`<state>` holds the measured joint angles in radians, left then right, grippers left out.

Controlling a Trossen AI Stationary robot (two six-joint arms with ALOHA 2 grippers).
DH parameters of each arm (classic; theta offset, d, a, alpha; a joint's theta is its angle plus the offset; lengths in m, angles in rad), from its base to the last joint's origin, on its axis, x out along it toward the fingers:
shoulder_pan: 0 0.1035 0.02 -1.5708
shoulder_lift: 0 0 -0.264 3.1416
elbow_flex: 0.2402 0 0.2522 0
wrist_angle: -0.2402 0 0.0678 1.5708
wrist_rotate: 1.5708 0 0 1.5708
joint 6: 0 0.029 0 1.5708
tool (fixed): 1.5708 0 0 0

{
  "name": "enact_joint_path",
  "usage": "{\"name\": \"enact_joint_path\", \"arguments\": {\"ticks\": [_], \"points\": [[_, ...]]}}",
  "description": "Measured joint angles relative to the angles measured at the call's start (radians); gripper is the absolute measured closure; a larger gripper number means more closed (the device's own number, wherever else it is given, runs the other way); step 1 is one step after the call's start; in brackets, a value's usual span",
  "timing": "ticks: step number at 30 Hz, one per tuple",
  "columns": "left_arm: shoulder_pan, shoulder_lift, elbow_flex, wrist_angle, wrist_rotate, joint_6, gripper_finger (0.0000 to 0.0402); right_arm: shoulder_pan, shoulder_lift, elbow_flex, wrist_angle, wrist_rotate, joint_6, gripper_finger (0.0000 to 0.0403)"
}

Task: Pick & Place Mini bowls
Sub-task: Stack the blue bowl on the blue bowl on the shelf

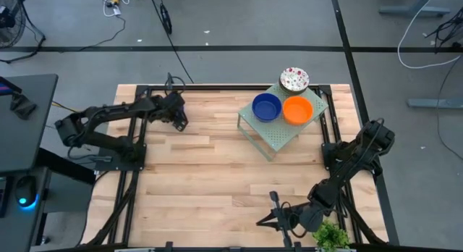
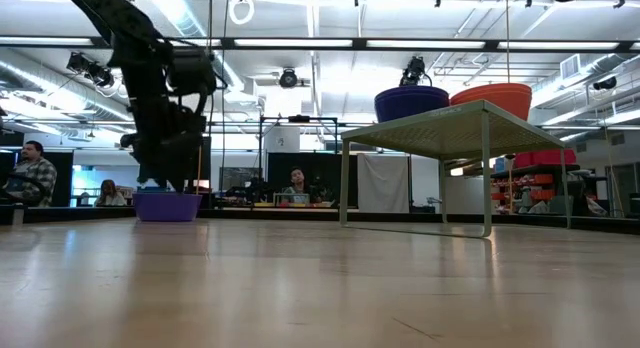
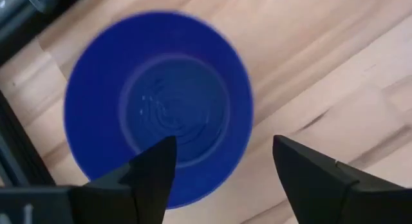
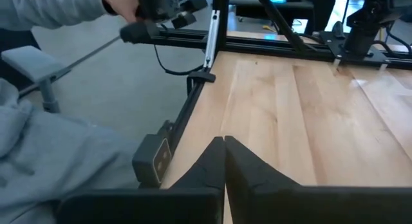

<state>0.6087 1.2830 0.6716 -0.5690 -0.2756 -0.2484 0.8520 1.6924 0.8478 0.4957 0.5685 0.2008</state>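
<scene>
A dark blue mini bowl (image 3: 158, 102) sits on the table near its far left corner, also seen in the low view (image 2: 167, 207). My left gripper (image 3: 223, 141) hangs open just above it (image 2: 165, 183), hiding it in the high view (image 1: 179, 120). Three more bowls rest on the pale green rack (image 1: 278, 132): blue (image 1: 266, 107), orange (image 1: 297, 110) and red-speckled white (image 1: 294, 80). My right gripper (image 4: 224, 150) is shut and waits raised over the table's near edge (image 1: 276, 208). My left gripper points down from above and straddles the blue bowl's rim (image 3: 241, 137). One finger (image 3: 154, 169) is over the bowl's inside, and the other (image 3: 309, 172) is outside it over bare wood. Whether either finger touches the bowl, I cannot tell.
The rack stands on thin legs at the far right of the table (image 2: 440, 123). Black frame rails (image 1: 137, 165) run along the table's sides. A small plant (image 1: 333, 236) sits at the near right. A person's grey sleeve (image 4: 38, 166) shows beside the table edge.
</scene>
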Motion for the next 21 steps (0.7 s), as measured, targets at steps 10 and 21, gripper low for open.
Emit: {"name": "enact_joint_path", "arguments": {"ticks": [10,21], "points": [[-0.002,0.131,0.0,0.066,0.001,0.037,0.0183,0.0,0.0,0.0,-0.004,0.0,0.0,0.0397],[-0.096,0.13,0.0,0.067,0.0,0.032,0.0258,0.0,-0.001,0.0,-0.019,0.0,0.0,0.0397]]}}
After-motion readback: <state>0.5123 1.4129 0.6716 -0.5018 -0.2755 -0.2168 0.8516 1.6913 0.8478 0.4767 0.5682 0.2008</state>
